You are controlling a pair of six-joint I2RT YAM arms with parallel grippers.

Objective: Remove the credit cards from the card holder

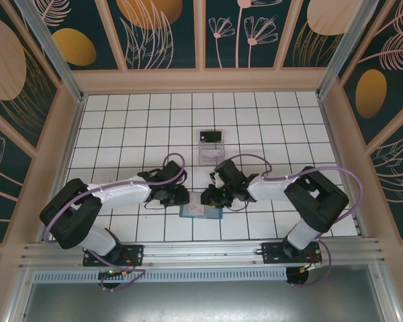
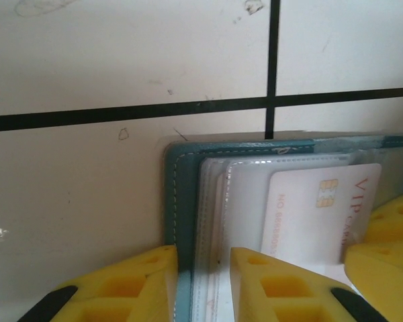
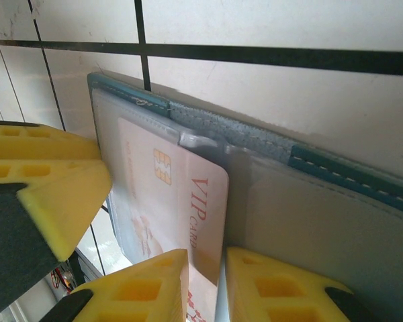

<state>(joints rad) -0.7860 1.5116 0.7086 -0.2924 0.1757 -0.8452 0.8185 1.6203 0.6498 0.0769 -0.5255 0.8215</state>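
On near tiles (image 2: 87,67), left gripper (image 2: 203,258) is closing over the card holder's edge; right gripper (image 3: 207,261) is part open at the pale card (image 3: 181,194).

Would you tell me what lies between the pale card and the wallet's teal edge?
Clear plastic sleeves, from wallet edge to card, as the left wrist view shows.

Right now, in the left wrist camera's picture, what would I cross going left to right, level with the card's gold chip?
Bare white tile → teal stitched edge of the card holder → clear plastic sleeves → pale credit card.
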